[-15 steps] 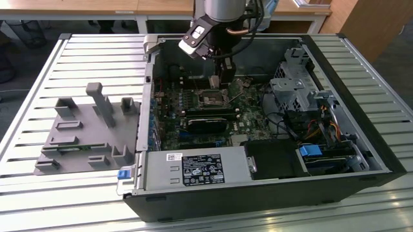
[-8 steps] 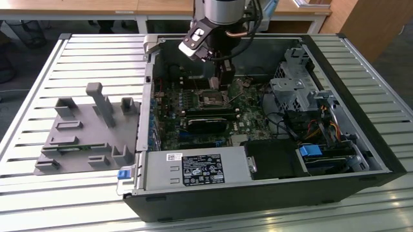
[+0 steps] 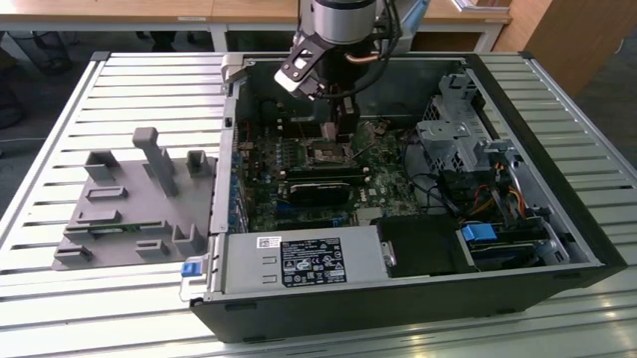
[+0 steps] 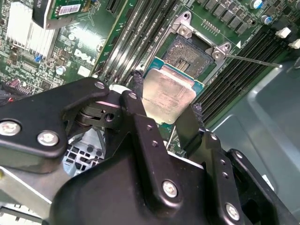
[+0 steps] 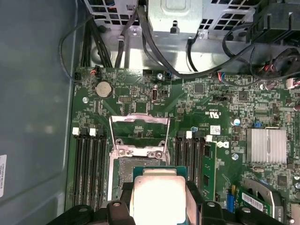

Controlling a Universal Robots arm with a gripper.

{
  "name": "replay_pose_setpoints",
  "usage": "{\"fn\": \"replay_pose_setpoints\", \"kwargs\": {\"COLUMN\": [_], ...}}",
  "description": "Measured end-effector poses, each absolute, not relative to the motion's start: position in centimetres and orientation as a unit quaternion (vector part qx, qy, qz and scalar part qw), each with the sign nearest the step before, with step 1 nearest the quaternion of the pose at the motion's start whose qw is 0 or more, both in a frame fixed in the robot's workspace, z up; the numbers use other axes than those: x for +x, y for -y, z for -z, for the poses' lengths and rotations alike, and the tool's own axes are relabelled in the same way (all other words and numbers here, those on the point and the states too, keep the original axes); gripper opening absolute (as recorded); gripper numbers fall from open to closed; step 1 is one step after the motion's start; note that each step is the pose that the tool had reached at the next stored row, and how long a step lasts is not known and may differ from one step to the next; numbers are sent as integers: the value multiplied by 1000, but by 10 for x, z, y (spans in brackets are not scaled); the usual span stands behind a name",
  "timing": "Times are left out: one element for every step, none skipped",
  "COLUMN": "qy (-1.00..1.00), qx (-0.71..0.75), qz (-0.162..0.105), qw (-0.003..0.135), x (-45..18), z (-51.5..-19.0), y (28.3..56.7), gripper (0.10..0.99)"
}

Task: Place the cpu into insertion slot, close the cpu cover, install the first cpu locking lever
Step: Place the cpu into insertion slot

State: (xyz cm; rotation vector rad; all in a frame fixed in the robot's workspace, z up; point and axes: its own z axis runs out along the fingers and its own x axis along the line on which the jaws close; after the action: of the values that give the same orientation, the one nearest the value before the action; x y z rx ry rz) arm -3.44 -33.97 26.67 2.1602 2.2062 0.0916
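daylight is bright in the exterior view: the white slatted metal desk (image 3: pixel 60 313) glares at seven and five o'clock, while the open black computer case (image 3: pixel 398 313) is shaded inside. in the second wrist view the pale silver-beige square cpu (image 4: pixel 169 93) carries a soft sheen in the grip of the matte black hand (image 4: pixel 165 99). in the first wrist view the grey case wall (image 5: pixel 33 93) looks hazy.

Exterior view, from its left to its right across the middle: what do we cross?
Grey plastic slotted fixture → green motherboard circuit board → silver perforated metal drive cage → black metal wall of the computer case.
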Motion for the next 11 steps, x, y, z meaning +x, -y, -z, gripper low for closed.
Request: {"fn": "replay_pose_setpoints", "kwargs": {"qy": [-714, -714, -714, -714, -714, -714, -714, -714, -714, -714, -714], "qx": [699, 699, 699, 699, 699, 699, 699, 699, 699, 699, 699], "qz": [-30, -30, -30, -30, -30, -30, -30, -30, -30, -30, -30], "qw": [26, 26, 26, 26, 26, 26, 26, 26, 26, 26, 26], "x": [-35, -36, -36, -36, -37, -37, -37, -37, -37, -37, -37], "z": [-266, -265, -264, -263, -262, -261, -260, -259, -257, -256, -254], "y": [339, 339, 339, 338, 338, 337, 337, 336, 336, 335, 335], "gripper": [529, 529, 529, 529, 529, 529, 529, 529, 529, 529, 529]}}
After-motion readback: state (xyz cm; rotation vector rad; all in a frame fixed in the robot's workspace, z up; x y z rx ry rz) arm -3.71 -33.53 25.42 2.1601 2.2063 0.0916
